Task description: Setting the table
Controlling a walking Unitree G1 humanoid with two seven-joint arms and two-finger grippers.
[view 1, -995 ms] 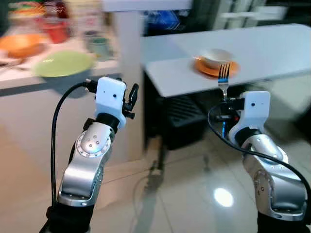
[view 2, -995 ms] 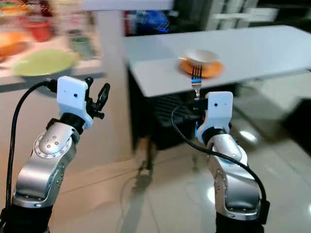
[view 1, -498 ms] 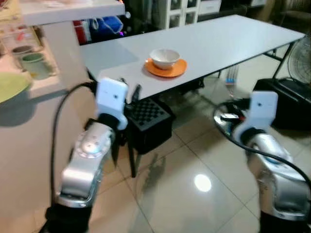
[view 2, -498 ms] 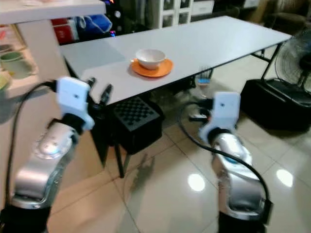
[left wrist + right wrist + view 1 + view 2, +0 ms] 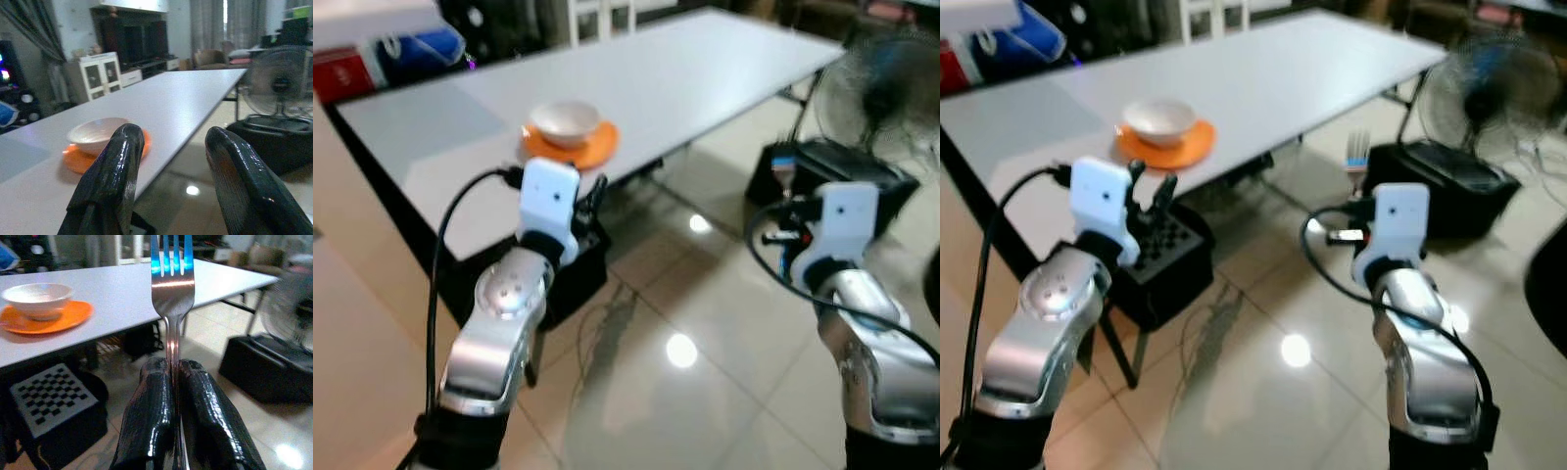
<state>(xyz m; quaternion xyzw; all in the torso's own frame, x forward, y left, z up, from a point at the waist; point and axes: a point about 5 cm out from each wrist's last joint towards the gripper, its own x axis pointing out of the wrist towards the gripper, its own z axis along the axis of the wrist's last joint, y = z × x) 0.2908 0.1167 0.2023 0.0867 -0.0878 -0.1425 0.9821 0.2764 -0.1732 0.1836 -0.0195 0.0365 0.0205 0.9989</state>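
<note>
Right gripper (image 5: 172, 382) pinches a fork (image 5: 170, 279) upright; left gripper (image 5: 171, 161) is spread, empty. Ahead of both: long white table (image 5: 1312, 69) carrying a bowl (image 5: 1159, 117) on an orange plate (image 5: 1185, 152); glossy tile floor (image 5: 1263, 362) below, fan (image 5: 1489, 93) beyond the right gripper.

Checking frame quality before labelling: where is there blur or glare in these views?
Eye views: slight motion blur, worst on the fan; ceiling-light glare on the floor tiles. Left wrist view: gripper fingers soft, bowl fairly sharp. Right wrist view: fork crisp, blue reflection on its tines.

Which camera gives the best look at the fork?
The right wrist view: the fork stands sharp and close, clamped upright in the right end effector. The right eye view shows it small and blurred; the left eye view barely shows it.
</note>
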